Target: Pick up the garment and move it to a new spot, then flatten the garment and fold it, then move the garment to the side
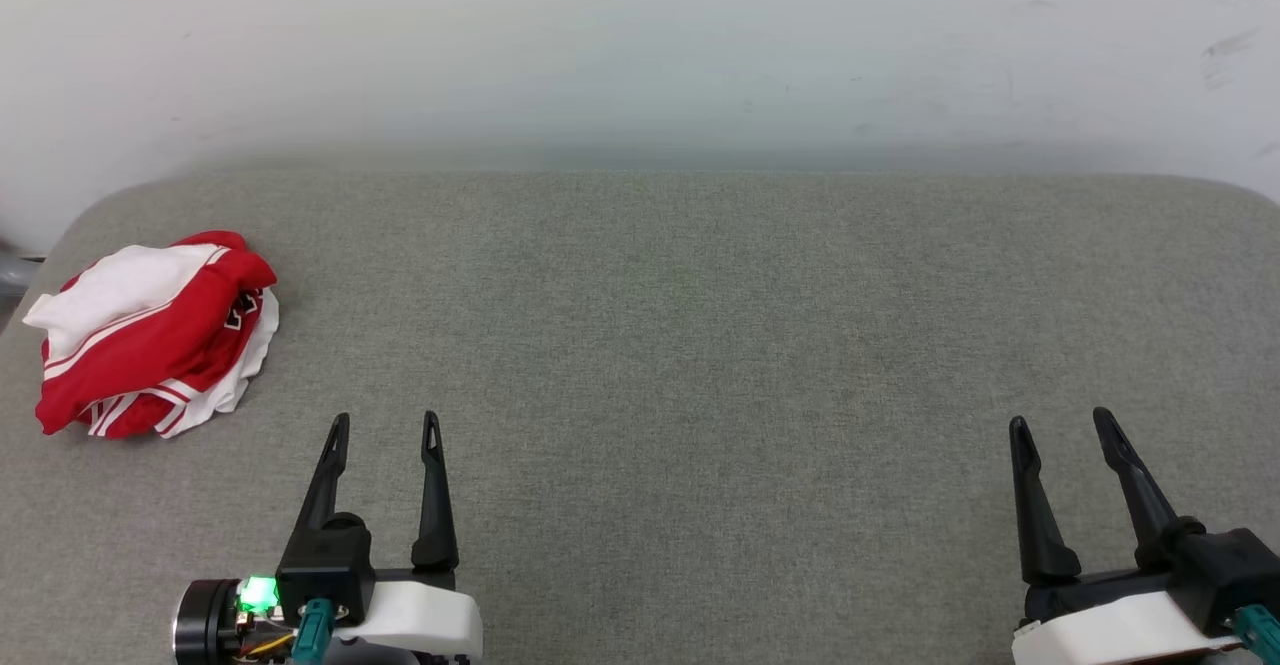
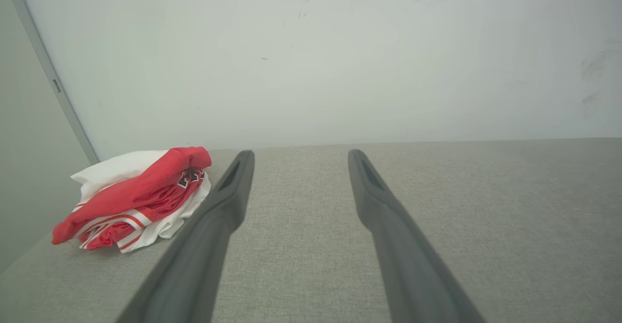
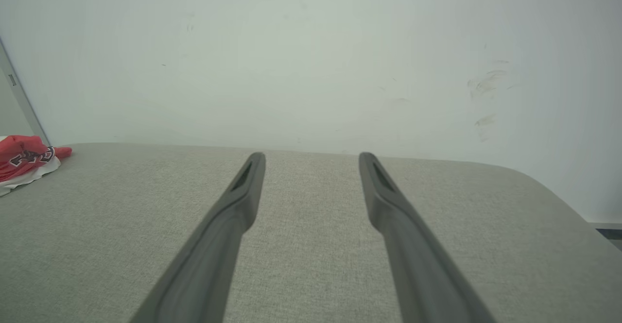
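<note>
The garment [image 1: 155,335], a red jersey with white sleeves and striped trim, lies bunched in a heap at the far left of the grey padded surface [image 1: 700,345]. The left wrist view has the garment [image 2: 136,196] left of my fingers, with bits of black lettering showing; in the right wrist view the garment [image 3: 24,160] sits at the left edge. My left gripper [image 1: 385,425] stands open at the lower left, a short way right of and nearer than the heap, holding nothing. At the lower right, my right gripper [image 1: 1058,423] is open and empty too.
A pale wall [image 1: 640,45] rises right behind the surface. The surface has rounded corners and ends close to the heap on the left [image 1: 20,315] and at the far right [image 3: 573,206]. A grey vertical strip [image 2: 53,85] runs along the wall on the left.
</note>
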